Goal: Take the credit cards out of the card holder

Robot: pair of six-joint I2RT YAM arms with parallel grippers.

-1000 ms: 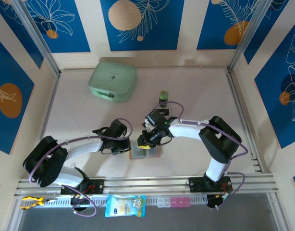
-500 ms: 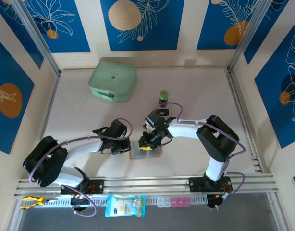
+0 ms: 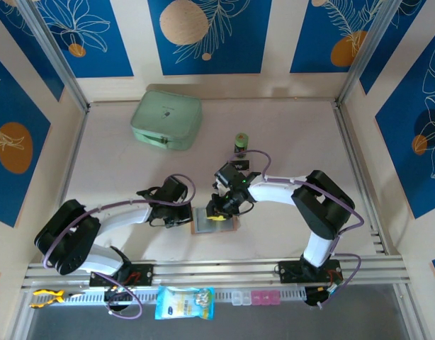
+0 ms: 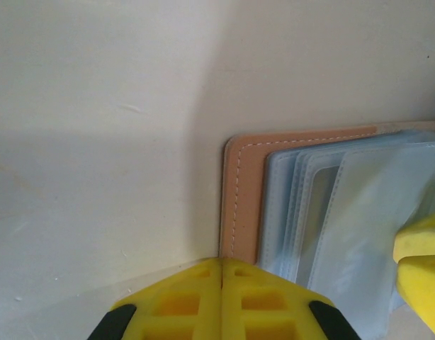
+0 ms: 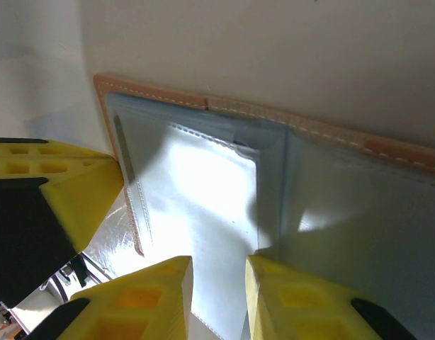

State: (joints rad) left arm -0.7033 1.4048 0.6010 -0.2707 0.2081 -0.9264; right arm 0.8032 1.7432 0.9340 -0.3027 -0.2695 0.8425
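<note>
card holder (image 4: 242, 184) lies open on bench (image 4: 97, 106). left claw (image 4: 222, 273) closed tight at its left edge. right claw (image 5: 219, 280) narrowly parted over pale inner sleeve (image 5: 203, 198).

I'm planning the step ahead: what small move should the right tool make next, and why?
Probably close the right tool on the pale sleeve between its parted jaws: the holder lies open, and the shut left tool sits at its edge.

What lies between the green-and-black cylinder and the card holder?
In the top view, the right arm's wrist, with the right gripper over the open card holder; the cylinder stands behind it.
</note>
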